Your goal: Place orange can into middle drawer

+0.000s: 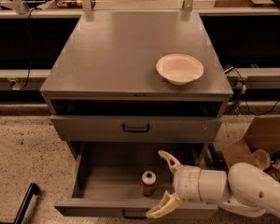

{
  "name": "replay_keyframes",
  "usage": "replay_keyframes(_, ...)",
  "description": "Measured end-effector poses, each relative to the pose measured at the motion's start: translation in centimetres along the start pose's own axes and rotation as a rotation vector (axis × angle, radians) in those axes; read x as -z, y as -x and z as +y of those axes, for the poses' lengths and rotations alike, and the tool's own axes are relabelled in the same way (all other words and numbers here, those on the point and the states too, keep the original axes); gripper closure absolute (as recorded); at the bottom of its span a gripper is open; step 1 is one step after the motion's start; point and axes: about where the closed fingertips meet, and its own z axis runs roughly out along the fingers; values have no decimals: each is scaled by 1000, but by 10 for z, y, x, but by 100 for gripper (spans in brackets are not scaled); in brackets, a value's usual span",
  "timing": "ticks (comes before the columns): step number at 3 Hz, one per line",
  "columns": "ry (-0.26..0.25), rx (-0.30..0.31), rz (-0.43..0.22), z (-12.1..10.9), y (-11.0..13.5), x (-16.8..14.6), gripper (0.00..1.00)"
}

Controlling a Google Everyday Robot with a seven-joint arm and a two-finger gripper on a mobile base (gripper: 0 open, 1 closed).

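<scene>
In the one camera view, which looks down on the front of a grey cabinet, the small cylindrical orange-brown and gold metal drinks can [148,183] stands upright on the flat floor of the wide grey metal middle drawer [107,174], which is pulled out. Its silver top faces up, so its long axis is vertical, and it sits near the drawer's front wall, a little right of centre. The white, cream-fingered two-finger end effector [164,183] reaches in from the lower right on the robot's only arm and lies just to the right of the can. Its fingers are spread wide apart, one arching toward the drawer's back and the other low over the front wall. The can stands at the mouth of that gap, and no finger appears to touch it. I judge the can to be set down inside already, so the coming move turns on the can lying to the left of the end effector: drawing the fingers rightward and up should leave it standing, while any leftward drift could tip it. The closed grey drawer front [136,129] above and the white bowl [179,69] on the counter [112,55] are well apart from this.
</scene>
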Motion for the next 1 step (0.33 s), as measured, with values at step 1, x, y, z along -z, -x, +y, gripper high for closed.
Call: replay_keyframes(1,-17,27,56,-3,18,11,0)
